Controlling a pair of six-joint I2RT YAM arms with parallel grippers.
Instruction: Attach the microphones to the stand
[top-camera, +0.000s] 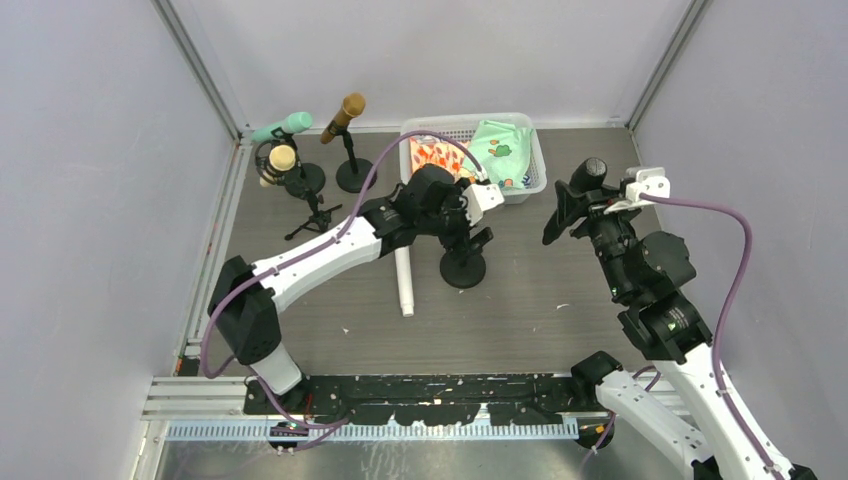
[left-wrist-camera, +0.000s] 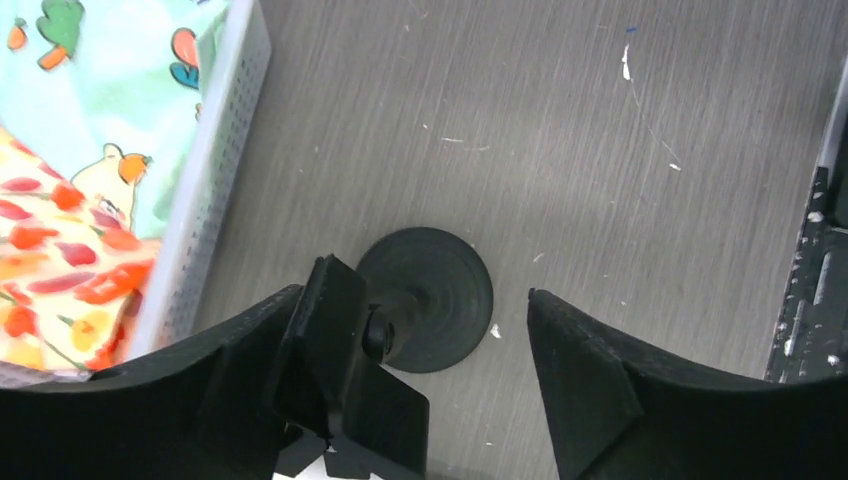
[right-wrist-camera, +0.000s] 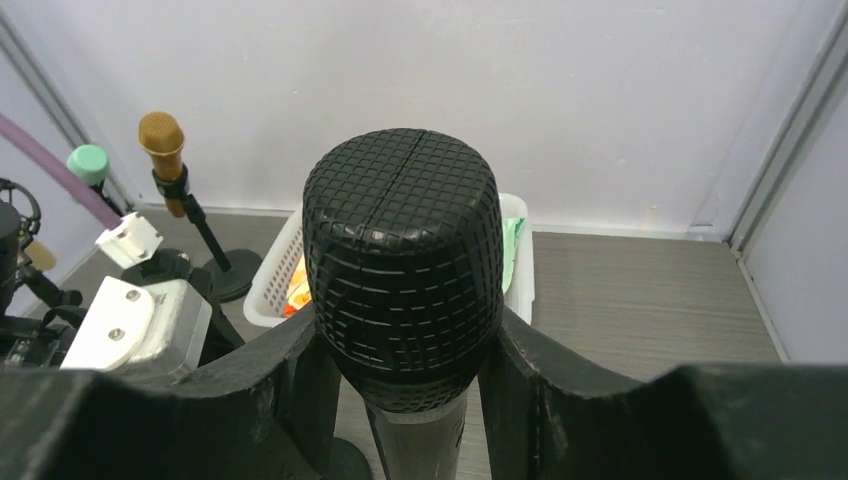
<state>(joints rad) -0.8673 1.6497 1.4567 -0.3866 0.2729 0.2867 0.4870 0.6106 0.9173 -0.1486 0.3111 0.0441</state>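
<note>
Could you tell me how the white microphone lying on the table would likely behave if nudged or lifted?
The white microphone is a slim round stick lying flat on the table, so a sideways nudge would probably roll it. It looks straight and rigid, so it should lift without bending. Its smooth body may slip in a loose grip.

A white basket (top-camera: 527, 187), far back on the table (top-camera: 540, 290), holds a mint cloth (top-camera: 500, 150) and an orange-patterned cloth (top-camera: 437, 157).

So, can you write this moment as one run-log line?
left jaws open over black stand | right jaws shut on black microphone | white microphone lying on table
</note>
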